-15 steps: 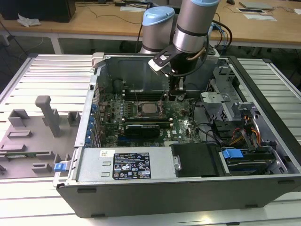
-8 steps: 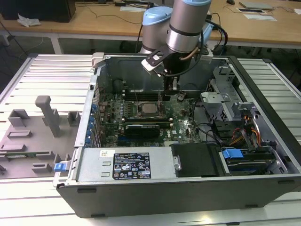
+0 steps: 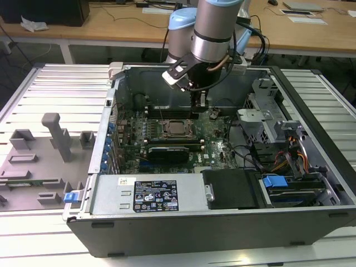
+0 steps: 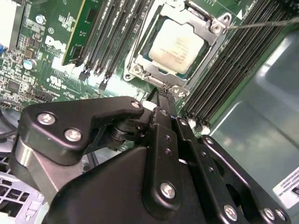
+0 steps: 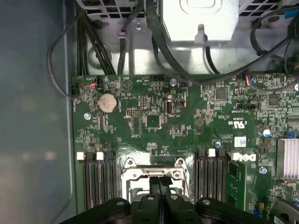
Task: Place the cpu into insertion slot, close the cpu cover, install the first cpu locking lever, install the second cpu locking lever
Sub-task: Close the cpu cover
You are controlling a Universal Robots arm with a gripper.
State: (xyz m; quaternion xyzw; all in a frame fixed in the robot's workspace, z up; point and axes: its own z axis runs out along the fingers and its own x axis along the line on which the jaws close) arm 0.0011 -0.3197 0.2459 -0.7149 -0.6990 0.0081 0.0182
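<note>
Now; arm (image 3: 214, 28) upright over case (image 3: 167, 233); fingers (image 5: 154, 185) pressed together, tips at cpu cover (image 4: 202, 19) edge; cpu (image 4: 177, 44) seated.

Open computer case (image 3: 222, 228), green motherboard (image 5: 187, 126), coin battery (image 5: 107, 102), grey slatted table (image 3: 55, 83), wooden desk (image 3: 111, 28) behind

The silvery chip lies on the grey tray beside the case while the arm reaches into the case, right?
No: the cpu sits in place on the motherboard, framed by the cpu cover, as the second wrist view shows. The arm does reach into the case.
</note>
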